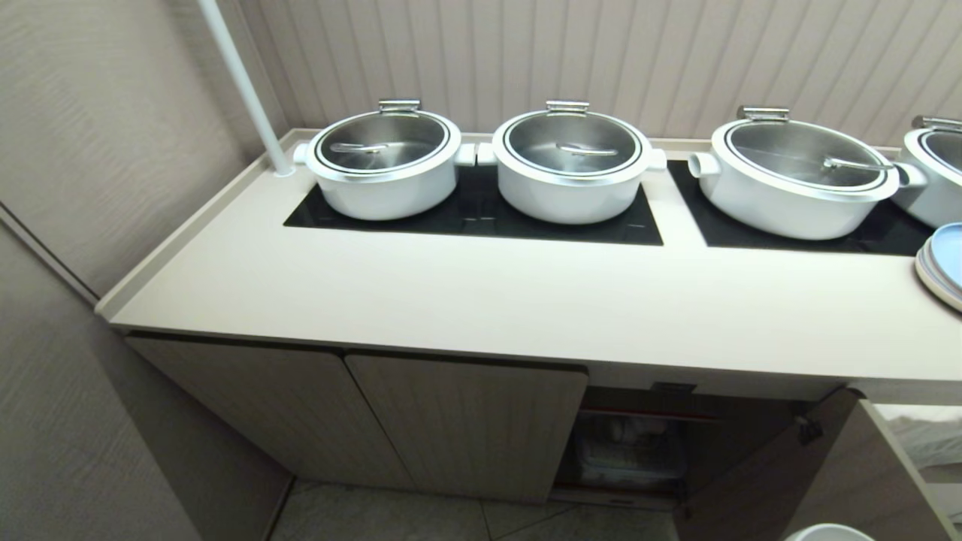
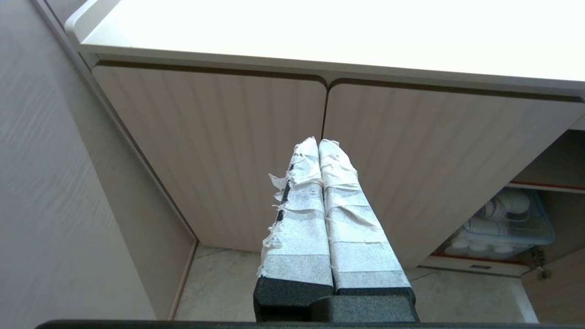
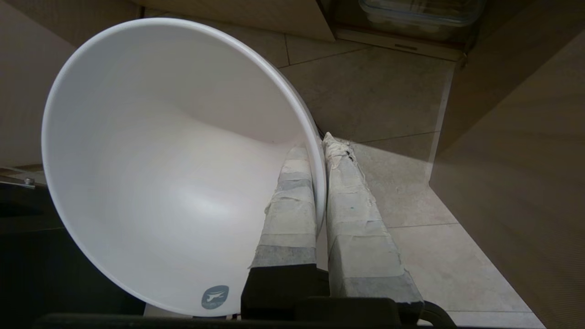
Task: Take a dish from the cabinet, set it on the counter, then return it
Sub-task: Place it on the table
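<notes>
A: Bowl's right up at the lens. White dish (image 3: 173, 169) pinched by its rim in the right pincer (image 3: 320, 151), one taped finger (image 3: 292, 205) inside the wall, the other outside. It's low, over the floor tiles (image 3: 388, 100), by the swung-open cabinet door (image 3: 516, 151).

B: And the left pincer (image 2: 318, 142)?

A: Parked, pads pressed together, nothing in it, pointing at the two shut doors of the cabinet (image 2: 219, 151).

B: So, by my read, dish is out of the cabinet and the lift to the worktop (image 1: 481, 293) is next?

A: Looks that way. Rim grip on glossy ceramic is thin, so I'd go slow, keep the bowl level-ish, no wrist flicks. It also has to clear the worktop's front edge before going over.

B: Landing room?

A: Plenty. Broad bare beige strip in front of the black glass panel (image 1: 481, 218). Four white pots sit at the back, e.g. the leftmost pot (image 1: 383, 165), plus stacked plates (image 1: 943, 263) at the far right edge. Aim for the middle, away from both.

B: Inside the cabinet?

A: Open bay under the worktop, red-edged shelf, clear tub (image 2: 507, 224) w/ white crockery.
</notes>
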`<state>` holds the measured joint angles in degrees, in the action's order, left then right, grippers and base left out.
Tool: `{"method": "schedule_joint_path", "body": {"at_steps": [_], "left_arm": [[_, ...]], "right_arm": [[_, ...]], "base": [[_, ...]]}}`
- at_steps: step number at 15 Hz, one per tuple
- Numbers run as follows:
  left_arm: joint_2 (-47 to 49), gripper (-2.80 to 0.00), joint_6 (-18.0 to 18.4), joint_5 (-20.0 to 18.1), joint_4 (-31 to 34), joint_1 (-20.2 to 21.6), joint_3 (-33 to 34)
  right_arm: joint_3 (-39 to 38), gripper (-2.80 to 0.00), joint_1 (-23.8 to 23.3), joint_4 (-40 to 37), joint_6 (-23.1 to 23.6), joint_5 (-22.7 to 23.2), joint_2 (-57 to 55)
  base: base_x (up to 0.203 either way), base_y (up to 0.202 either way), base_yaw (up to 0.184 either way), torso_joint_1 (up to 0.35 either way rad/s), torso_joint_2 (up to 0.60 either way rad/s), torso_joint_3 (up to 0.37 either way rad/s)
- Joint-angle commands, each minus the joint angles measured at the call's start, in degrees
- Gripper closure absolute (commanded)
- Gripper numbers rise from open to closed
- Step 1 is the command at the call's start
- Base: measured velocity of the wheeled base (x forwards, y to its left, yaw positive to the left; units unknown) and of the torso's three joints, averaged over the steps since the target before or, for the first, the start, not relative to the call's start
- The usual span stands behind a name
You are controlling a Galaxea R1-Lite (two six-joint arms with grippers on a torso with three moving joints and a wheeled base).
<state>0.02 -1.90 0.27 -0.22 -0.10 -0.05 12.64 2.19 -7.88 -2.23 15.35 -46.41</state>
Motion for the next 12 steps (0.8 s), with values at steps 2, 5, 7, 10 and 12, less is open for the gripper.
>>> {"method": "schedule_joint_path", "body": {"at_steps": [2, 5, 7, 10, 12], "left_arm": [[-0.02, 0.0, -0.03, 0.0, -0.04, 0.01, -0.04], [-0.02, 0.0, -0.03, 0.0, -0.04, 0.01, 0.03], [-0.02, 0.0, -0.03, 0.0, -0.04, 0.01, 0.05], [-0.02, 0.0, -0.03, 0.0, -0.04, 0.01, 0.05], [-0.02, 0.0, -0.03, 0.0, -0.04, 0.01, 0.0]], "right_arm": [[0.01, 0.0, 0.0, -0.04, 0.03, 0.12, -0.08], [0.01, 0.0, 0.0, -0.04, -0.05, 0.12, -0.08], [0.01, 0.0, 0.0, -0.04, -0.05, 0.12, -0.17], [0.1, 0.0, 0.0, -0.04, -0.05, 0.12, -0.26], [0.01, 0.0, 0.0, -0.04, 0.03, 0.12, -0.26]], "base": [[0.0, 0.0, 0.0, 0.066, -0.12, -0.063], [0.0, 0.0, 0.0, 0.065, -0.13, -0.062], [0.0, 0.0, 0.0, 0.068, -0.13, -0.065], [0.0, 0.0, 0.0, 0.061, -0.12, -0.063], [0.0, 0.0, 0.0, 0.067, -0.13, -0.059]]}}
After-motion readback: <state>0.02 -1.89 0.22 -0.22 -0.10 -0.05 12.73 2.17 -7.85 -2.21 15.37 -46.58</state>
